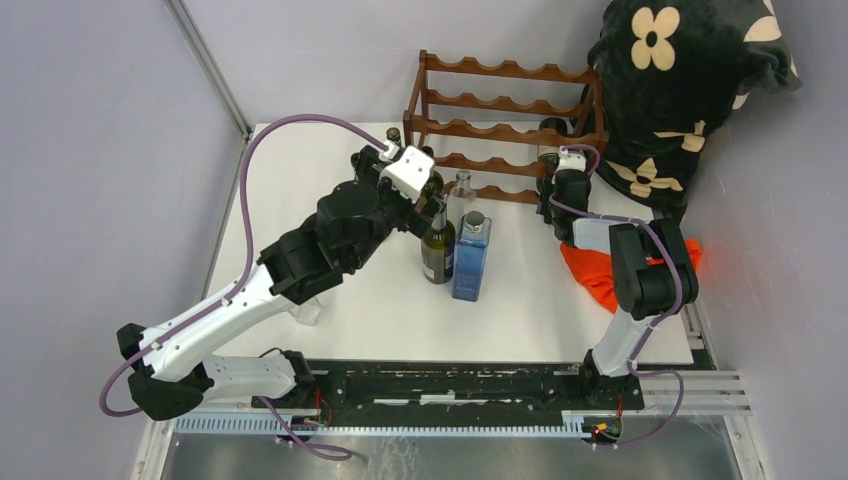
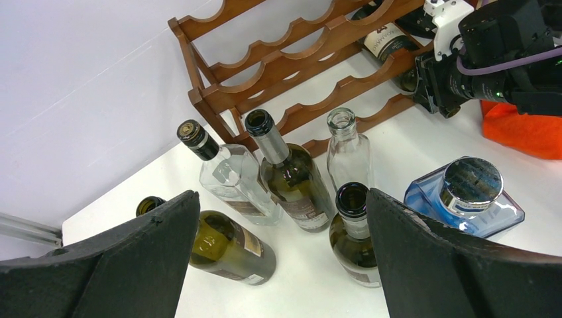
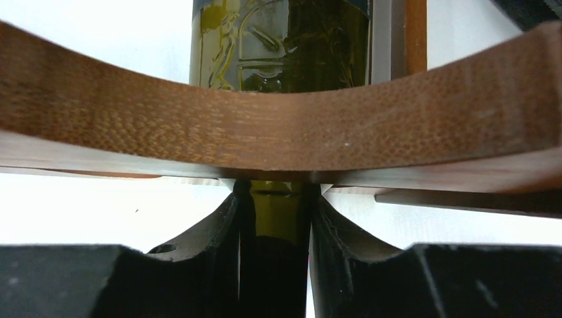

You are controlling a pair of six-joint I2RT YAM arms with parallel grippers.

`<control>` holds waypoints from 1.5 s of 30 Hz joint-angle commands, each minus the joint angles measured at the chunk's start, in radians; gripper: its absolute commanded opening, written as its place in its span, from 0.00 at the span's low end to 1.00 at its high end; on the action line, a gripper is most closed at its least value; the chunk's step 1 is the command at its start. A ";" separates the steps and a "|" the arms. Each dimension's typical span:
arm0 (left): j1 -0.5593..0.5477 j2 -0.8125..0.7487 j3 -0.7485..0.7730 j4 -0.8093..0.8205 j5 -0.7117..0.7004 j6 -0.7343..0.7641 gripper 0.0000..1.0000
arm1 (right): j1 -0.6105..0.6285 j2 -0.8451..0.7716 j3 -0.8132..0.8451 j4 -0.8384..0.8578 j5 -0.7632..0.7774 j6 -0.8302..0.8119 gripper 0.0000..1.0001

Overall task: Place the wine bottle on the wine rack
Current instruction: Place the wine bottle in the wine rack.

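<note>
The reddish-brown wine rack point(image 1: 505, 105) point(image 2: 278, 63) stands at the back of the white table. A dark green wine bottle point(image 1: 548, 133) point(image 2: 384, 41) point(image 3: 298, 46) lies in a cradle at the rack's right end, its neck crossing under a scalloped rail point(image 3: 278, 132). My right gripper point(image 1: 552, 172) point(image 2: 431, 86) point(image 3: 274, 258) is shut on that neck. My left gripper point(image 1: 430, 203) point(image 2: 281, 199) hangs open above a group of standing bottles, holding nothing.
Below the left gripper stand two dark green bottles point(image 2: 295, 175) point(image 2: 354, 228), an olive one point(image 2: 225, 242), two clear ones point(image 2: 228, 172) point(image 2: 344, 142) and a blue bottle point(image 1: 472, 255) point(image 2: 467, 192). An orange cloth point(image 1: 600, 270) and a black floral cushion point(image 1: 690, 80) lie at the right.
</note>
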 commanded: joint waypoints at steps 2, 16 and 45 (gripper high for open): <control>0.012 -0.002 0.050 0.052 0.010 0.014 1.00 | -0.002 0.000 0.096 0.200 0.068 -0.002 0.23; 0.016 0.000 0.049 0.048 0.019 0.002 1.00 | -0.029 0.027 0.105 0.222 0.081 -0.027 0.53; 0.016 -0.024 0.038 0.042 0.049 -0.030 1.00 | -0.064 -0.147 -0.130 0.116 -0.075 -0.039 0.53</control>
